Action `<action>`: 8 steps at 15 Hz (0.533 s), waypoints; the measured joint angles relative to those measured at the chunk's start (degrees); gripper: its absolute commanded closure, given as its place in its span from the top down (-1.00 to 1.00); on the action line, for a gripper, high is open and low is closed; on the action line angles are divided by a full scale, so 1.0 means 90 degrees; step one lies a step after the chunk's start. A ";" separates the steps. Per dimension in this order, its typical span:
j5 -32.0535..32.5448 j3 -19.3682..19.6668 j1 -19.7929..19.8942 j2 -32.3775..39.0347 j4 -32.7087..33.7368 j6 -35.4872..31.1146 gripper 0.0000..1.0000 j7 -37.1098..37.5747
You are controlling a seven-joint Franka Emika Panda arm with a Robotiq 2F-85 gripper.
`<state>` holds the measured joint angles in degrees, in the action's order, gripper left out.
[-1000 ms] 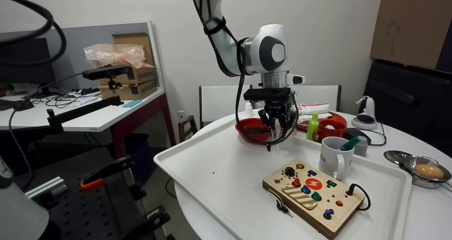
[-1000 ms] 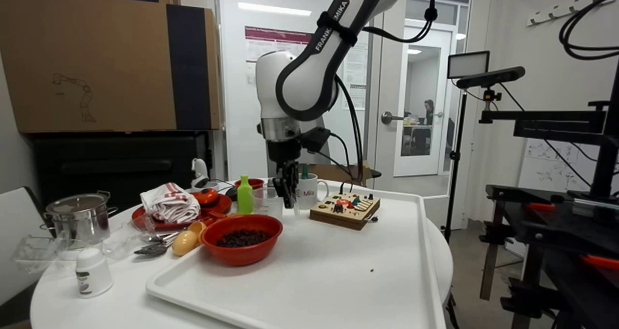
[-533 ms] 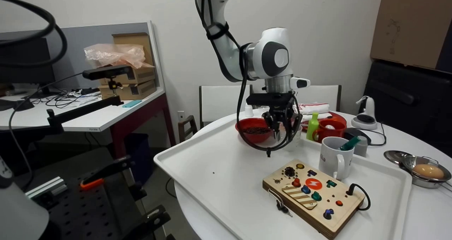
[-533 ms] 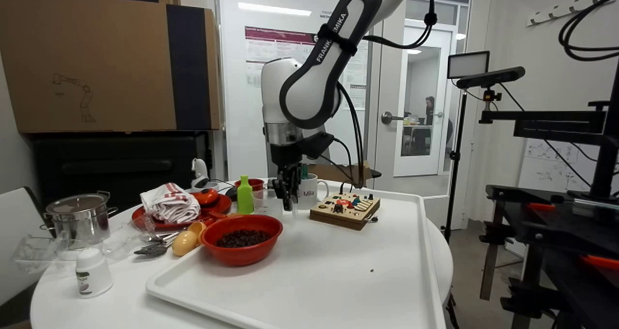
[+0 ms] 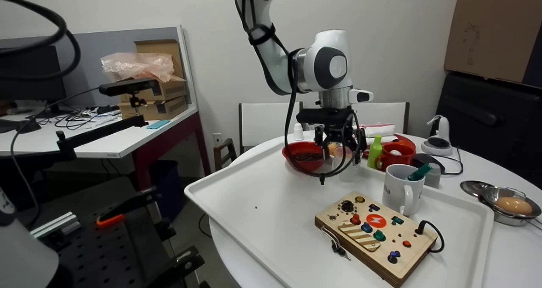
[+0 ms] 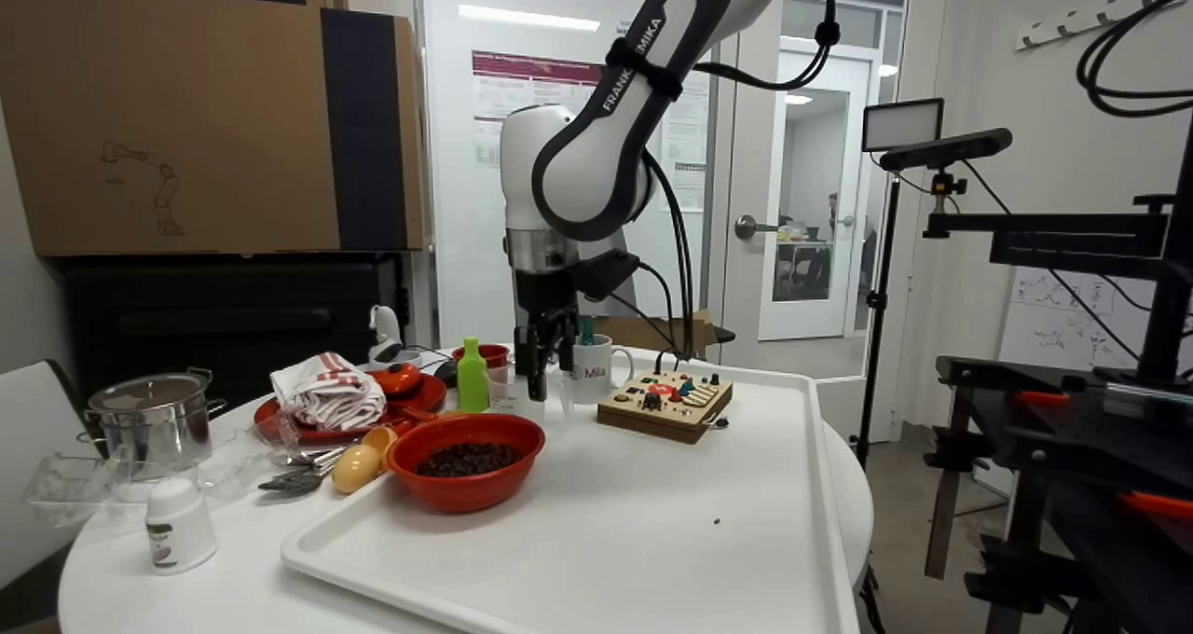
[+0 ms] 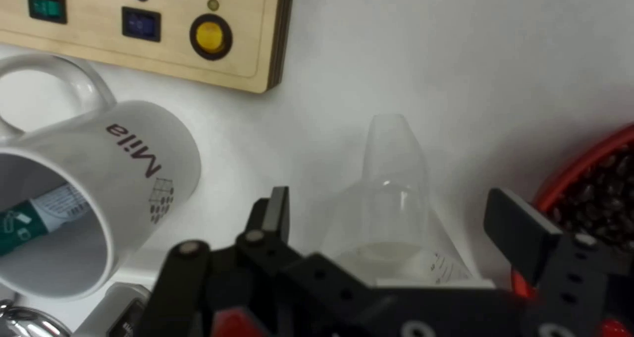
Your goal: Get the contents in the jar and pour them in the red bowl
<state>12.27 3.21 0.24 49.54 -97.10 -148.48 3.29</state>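
The clear jar (image 6: 515, 401), with small printed marks, appears to stand on the tray behind the bowl. In the wrist view the jar (image 7: 394, 223) rises between the spread fingers of my gripper (image 7: 386, 200), a narrow part like a handle towards the top of the picture; no finger seems to touch it. Nothing dark shows inside it. The red bowl (image 6: 466, 496) sits beside it, its rim (image 7: 550, 193) close to one finger. Dark bean-like contents (image 6: 471, 460) lie in the bowl. In an exterior view my gripper (image 5: 341, 154) partly covers the jar (image 5: 349, 175), with a cable across.
A white mug (image 5: 402, 190) with a green tube and a wooden button box (image 5: 377, 237) stand on the white tray (image 6: 643, 559). A green bottle (image 6: 473, 378), a folded towel (image 6: 326, 392) and a steel pot (image 6: 154, 420) crowd the table beyond. One dark speck (image 6: 717, 521) lies on the tray.
My gripper came down slightly with the jar, shifting towards the mug. Then its fingers spread apart and let the jar go, and the arm rose a little.
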 measured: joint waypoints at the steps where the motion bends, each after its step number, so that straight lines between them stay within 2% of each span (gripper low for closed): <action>1: -0.0003 -0.0009 0.0001 -0.0034 0.0000 -0.0035 1.00 -0.0016; 8: 0.0001 -0.0163 -0.0039 -0.0754 -0.0329 -0.1012 1.00 -0.0406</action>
<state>12.28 1.74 -0.11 42.75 -100.07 -157.59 -0.37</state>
